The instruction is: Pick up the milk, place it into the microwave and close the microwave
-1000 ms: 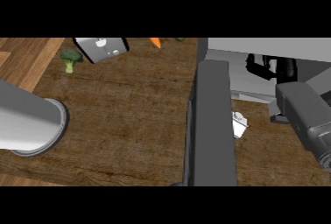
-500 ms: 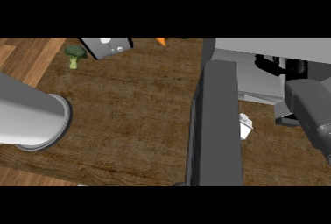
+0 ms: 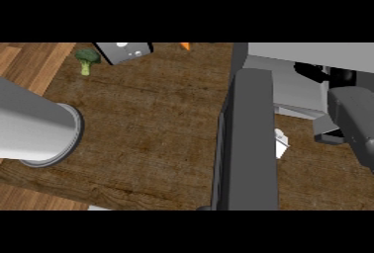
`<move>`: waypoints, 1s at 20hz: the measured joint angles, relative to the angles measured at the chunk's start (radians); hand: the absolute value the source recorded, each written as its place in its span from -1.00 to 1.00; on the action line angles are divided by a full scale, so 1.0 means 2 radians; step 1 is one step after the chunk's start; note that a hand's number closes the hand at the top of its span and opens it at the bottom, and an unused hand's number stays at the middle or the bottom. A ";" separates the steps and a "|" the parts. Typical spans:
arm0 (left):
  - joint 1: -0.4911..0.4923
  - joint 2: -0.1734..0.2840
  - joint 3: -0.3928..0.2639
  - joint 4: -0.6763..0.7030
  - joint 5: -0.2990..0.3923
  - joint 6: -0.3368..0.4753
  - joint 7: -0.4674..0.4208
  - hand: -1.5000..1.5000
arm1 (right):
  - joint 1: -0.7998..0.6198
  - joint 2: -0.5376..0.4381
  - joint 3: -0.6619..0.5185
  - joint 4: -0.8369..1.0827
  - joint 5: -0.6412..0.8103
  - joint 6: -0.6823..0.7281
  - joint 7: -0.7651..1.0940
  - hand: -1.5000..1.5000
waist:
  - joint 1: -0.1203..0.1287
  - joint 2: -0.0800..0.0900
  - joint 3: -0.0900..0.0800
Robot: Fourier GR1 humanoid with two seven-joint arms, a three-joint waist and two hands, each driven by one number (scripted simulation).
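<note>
The milk (image 3: 280,144) is a small white carton standing on the brown counter (image 3: 146,123), just right of the microwave door and partly hidden by it. The open door (image 3: 247,143) shows edge-on as a dark grey slab running down the middle of the view. Behind it at the upper right is the light grey microwave (image 3: 292,94). My right forearm comes in along the right edge, and my black right hand (image 3: 318,72) sits inside the microwave, well beyond the milk and apart from it. My left arm is out of view; a light grey cylinder stands at the left.
A broccoli floret (image 3: 87,58), a grey box with knobs (image 3: 125,51) and an orange carrot tip (image 3: 185,46) lie along the counter's far edge. The counter's edge runs diagonally at the left and bottom, with wooden floor beyond it.
The whole view has shifted slightly, so the door and milk sit a little further right. My right forearm has drawn up and towards the right edge.
</note>
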 measured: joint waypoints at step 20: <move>-0.031 0.014 -0.007 0.022 -0.033 -0.006 0.001 -1.00 | -0.044 0.043 0.019 0.009 0.020 0.032 0.031 -1.00 | 0.014 -0.003 -0.003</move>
